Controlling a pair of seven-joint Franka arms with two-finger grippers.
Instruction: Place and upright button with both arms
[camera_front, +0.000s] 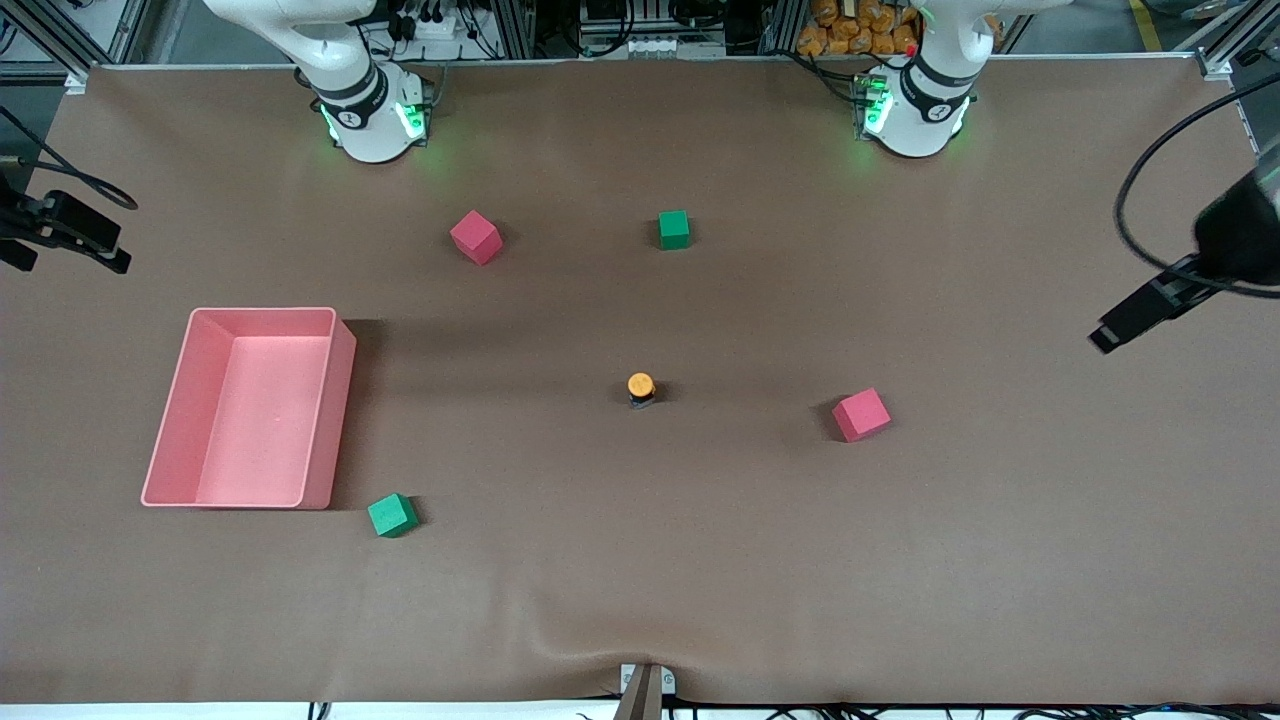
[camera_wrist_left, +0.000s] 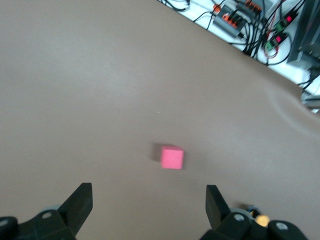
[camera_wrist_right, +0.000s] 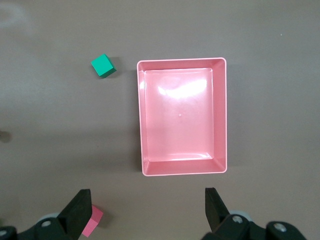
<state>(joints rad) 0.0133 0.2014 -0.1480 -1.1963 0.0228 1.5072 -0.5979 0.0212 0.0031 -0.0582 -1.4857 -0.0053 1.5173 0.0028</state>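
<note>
The button (camera_front: 640, 387) stands upright on the brown table near its middle, orange cap up on its short black body. It stands alone, with no gripper near it. In the left wrist view a sliver of the button (camera_wrist_left: 261, 219) peeks out beside one finger. My left gripper (camera_wrist_left: 149, 200) hangs open and empty, high over the left arm's end of the table, with a red cube (camera_wrist_left: 172, 158) below it. My right gripper (camera_wrist_right: 148, 202) is also open and empty, high over the table beside the pink tray (camera_wrist_right: 182, 60).
The pink tray (camera_front: 340, 400) lies empty toward the right arm's end. A green cube (camera_front: 392, 515) sits beside its nearer corner. A red cube (camera_front: 476, 237) and a green cube (camera_front: 674, 229) lie close to the bases. Another red cube (camera_front: 861, 414) lies toward the left arm's end.
</note>
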